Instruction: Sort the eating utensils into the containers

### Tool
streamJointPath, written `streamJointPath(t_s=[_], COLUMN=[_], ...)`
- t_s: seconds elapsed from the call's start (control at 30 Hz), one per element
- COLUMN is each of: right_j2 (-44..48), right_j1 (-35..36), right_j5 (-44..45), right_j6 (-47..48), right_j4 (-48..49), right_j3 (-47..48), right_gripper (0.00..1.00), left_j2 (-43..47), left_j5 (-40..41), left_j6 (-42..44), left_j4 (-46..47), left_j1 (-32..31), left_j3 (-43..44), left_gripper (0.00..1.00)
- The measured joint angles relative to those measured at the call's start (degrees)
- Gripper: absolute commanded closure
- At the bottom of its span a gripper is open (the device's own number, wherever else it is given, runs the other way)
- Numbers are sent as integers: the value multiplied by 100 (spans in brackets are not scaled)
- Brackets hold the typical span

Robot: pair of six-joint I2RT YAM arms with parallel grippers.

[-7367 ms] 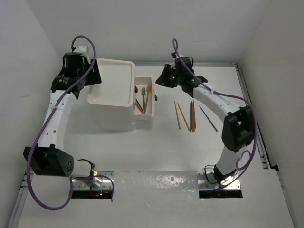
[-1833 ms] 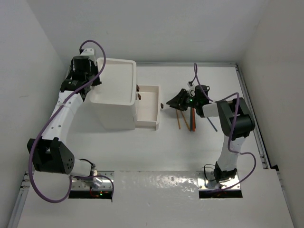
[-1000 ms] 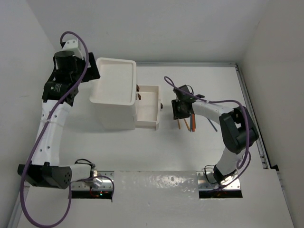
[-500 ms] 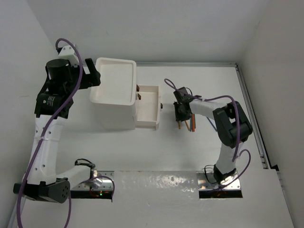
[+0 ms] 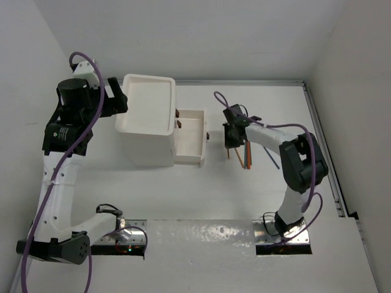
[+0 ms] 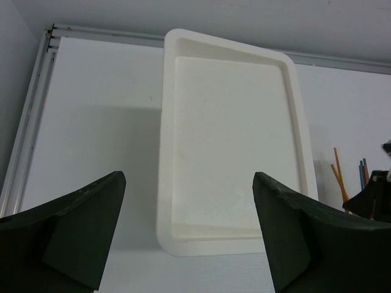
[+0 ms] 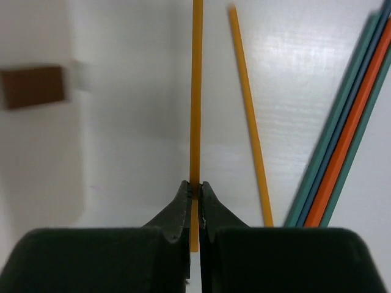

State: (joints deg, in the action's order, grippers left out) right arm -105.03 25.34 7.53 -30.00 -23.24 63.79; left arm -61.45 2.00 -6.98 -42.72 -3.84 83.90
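Observation:
The white drawer unit (image 5: pixel 146 131) stands at the back left, its tray-like top (image 6: pixel 232 140) bare. One drawer (image 5: pixel 190 137) with a brown knob (image 7: pixel 33 86) is pulled out to the right and looks empty. My right gripper (image 7: pixel 195 188) is shut on an orange stick (image 7: pixel 197 91) near its end, just right of the drawer (image 5: pixel 233 135). A second orange stick (image 7: pixel 249 116) and a bundle of teal, blue and orange sticks (image 7: pixel 342 140) lie to its right. My left gripper (image 6: pixel 189 238) is open and empty, high above the unit's left end.
The sticks (image 5: pixel 247 154) lie on the white table right of the drawer. A metal rail (image 5: pixel 321 140) runs along the table's right edge. White walls close in on both sides. The arm bases sit at the near edge.
The middle drawer with utensils was closed and a lower drawer pulled out. My right gripper came down on the orange stick and shut on it. My left arm rose away from the unit.

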Motion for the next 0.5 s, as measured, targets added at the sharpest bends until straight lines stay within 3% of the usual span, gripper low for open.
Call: streamJointPath(t_s=[0.3, 0.4, 0.5], right_j2=[361, 170, -219], right_j1=[393, 625, 809], right_j5=[-389, -542, -634], right_j6=[-660, -881, -1043], right_j4=[-57, -61, 24], right_j3=[1624, 2011, 2319], right_gripper=[100, 100, 93], left_j2=[7, 7, 7], left_j5=[37, 37, 37], left_j6=[-48, -63, -63], left_j4=[0, 0, 0], left_j1=[0, 0, 0], left_j3=[0, 0, -2], left_gripper=[17, 17, 17])
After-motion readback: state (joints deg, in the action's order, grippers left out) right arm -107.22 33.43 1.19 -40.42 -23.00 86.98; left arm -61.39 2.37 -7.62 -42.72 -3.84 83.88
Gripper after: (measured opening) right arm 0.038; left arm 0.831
